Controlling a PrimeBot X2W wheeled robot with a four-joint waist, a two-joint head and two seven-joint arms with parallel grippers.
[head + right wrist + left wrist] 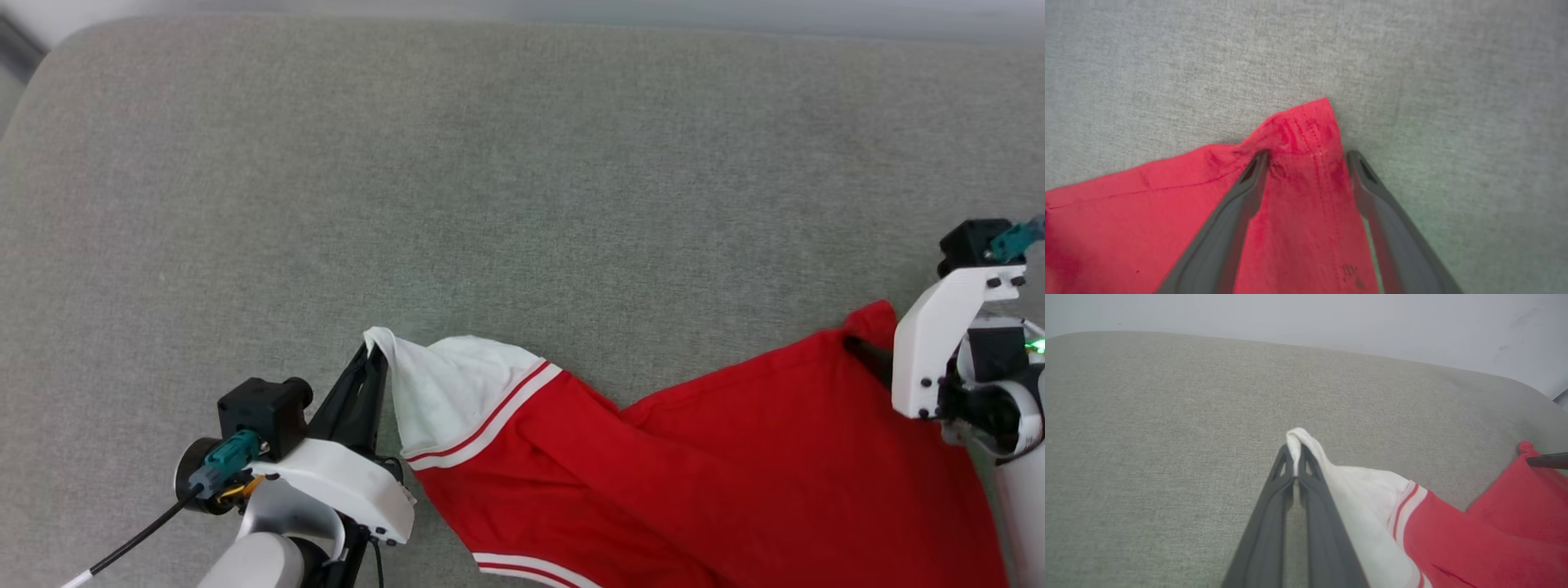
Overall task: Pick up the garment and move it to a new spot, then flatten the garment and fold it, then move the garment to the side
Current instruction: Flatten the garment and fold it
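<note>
The garment (702,474) is a red shirt with a white, red-striped sleeve, spread across the near part of the grey cushion. My left gripper (371,359) is shut on the tip of the white sleeve (1306,453), which pokes up between the two dark fingers (1274,506). At the right, a red hem corner (1306,130) lies between the spread fingers of my right gripper (1306,157), which stands open over it. In the head view the right wrist (955,351) covers only part of those fingers beside the corner (869,322).
The grey fabric cushion (490,180) stretches far and left of the shirt, bare. Its rounded back edge meets a pale wall (1331,318).
</note>
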